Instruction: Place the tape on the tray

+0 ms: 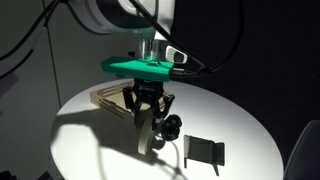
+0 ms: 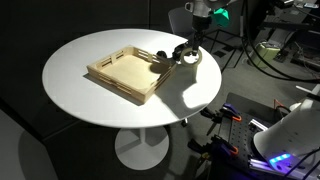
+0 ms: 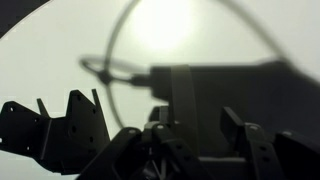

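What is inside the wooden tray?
The tray looks bare inside in an exterior view. The tape is outside it, below the gripper. The corner nearest the gripper is dark and partly covered, so I cannot tell there.

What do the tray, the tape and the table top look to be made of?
The tray: light, bare-looking wood, matte, going by its pale tan colour. The tape: pale beige roll, probably paper masking tape; too small to be sure. The table: smooth white top, perhaps laminate.
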Robot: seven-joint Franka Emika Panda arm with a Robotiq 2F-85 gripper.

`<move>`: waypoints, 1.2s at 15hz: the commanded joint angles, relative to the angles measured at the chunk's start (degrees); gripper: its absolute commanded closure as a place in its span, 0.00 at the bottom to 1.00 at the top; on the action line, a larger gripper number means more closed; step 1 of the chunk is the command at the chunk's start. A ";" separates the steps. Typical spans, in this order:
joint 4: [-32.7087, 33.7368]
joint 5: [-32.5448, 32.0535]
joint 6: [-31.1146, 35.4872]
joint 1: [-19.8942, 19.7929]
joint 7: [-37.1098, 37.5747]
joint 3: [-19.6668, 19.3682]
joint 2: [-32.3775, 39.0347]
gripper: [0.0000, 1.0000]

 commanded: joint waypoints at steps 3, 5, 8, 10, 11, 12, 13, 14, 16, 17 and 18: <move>-0.60 0.78 0.54 -0.60 -2.65 0.40 -0.75 0.90; -0.51 0.77 0.48 -0.63 -2.89 0.37 -0.75 0.98; -0.42 0.73 0.16 -0.61 -2.92 0.41 -1.02 0.95; -0.59 0.38 -0.15 -0.42 -2.67 0.67 -1.81 0.95; -0.66 0.17 -0.32 -0.31 -2.46 0.86 -2.21 0.95; -0.78 -0.01 -0.50 -0.11 -2.34 1.15 -2.87 0.95; -0.82 -0.18 -0.71 0.10 -2.09 1.50 -3.43 0.95; -0.94 -0.27 -0.76 0.38 -1.99 1.95 -4.23 0.95; -0.92 -0.28 -1.00 1.07 -1.96 2.82 -5.60 0.95; -0.88 -0.29 -1.08 1.49 -1.95 3.29 -6.25 0.95; -0.79 -0.33 -1.14 2.01 -1.98 3.74 -6.85 0.95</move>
